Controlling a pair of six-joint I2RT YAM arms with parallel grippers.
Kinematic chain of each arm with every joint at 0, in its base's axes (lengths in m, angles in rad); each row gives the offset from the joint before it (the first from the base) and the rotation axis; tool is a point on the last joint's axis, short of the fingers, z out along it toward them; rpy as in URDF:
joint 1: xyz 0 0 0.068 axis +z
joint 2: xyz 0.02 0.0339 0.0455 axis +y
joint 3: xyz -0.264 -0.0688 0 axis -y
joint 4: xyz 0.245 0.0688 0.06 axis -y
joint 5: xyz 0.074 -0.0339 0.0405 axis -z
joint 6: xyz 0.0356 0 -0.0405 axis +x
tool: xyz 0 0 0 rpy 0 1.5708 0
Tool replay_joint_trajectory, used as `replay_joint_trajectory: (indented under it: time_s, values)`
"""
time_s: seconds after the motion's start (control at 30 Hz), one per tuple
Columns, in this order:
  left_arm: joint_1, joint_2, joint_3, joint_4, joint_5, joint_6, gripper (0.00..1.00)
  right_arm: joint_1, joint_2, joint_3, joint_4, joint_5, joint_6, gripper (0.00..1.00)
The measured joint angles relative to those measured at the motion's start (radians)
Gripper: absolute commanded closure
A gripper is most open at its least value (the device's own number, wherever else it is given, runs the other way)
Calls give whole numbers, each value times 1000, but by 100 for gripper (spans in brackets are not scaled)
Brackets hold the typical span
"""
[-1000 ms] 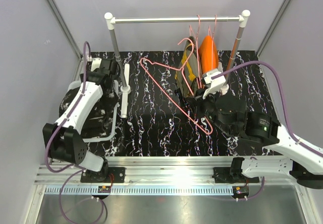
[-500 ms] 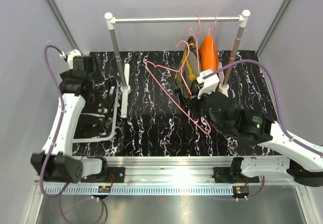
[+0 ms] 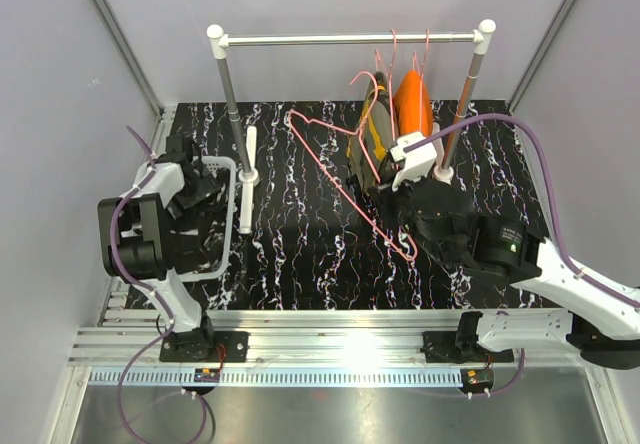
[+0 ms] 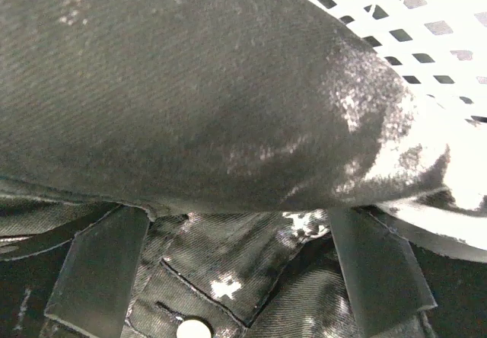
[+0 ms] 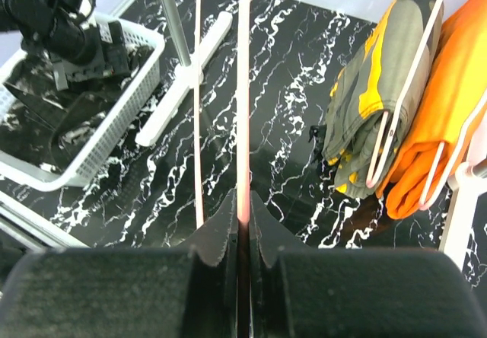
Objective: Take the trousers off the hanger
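The black trousers [image 3: 190,236] lie bunched in the white basket [image 3: 231,234] at the left, off the hanger. My left gripper [image 3: 196,190] is down inside the basket. In the left wrist view its fingers [image 4: 99,269] stand wide apart and open, with the trousers [image 4: 228,110] filling the frame around and under them. The bare pink hanger [image 3: 340,179] slants over the middle of the table. My right gripper [image 3: 388,219] is shut on its wire near the lower end; the right wrist view shows the wire [image 5: 243,87] pinched between the closed fingertips [image 5: 243,205].
A clothes rack [image 3: 350,38] spans the back, its left post foot [image 3: 248,176] beside the basket. An olive-yellow garment [image 3: 372,136] and an orange one [image 3: 413,104] hang on pink hangers at the rack's right end, close to my right gripper. Walls flank both sides.
My left arm moved down into the basket. My right gripper, still holding the hanger, shifted slightly toward the back.
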Motion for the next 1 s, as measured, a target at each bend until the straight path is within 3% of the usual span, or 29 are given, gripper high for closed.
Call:
replay_joint_trajectory:
  time_s: [0.2, 0.37, 0.6, 0.73, 1.0]
  values:
    - [2, -39, 0, -21, 29, -2, 1, 0, 26, 56, -2, 11, -9, 100]
    - [1, -180, 47, -177, 54, 7, 1, 0, 83, 117, -17, 77, -14, 100]
    - [5, -531, 212, -315, 45, 55, 1, -65, 220, 251, -35, 153, -29, 100]
    - [5, -733, 203, -368, 46, 94, 1, -164, 335, 368, -35, 161, -30, 100]
    - [3, -1116, 121, -438, 57, 180, 1, -243, 605, 596, -19, 191, -39, 100]
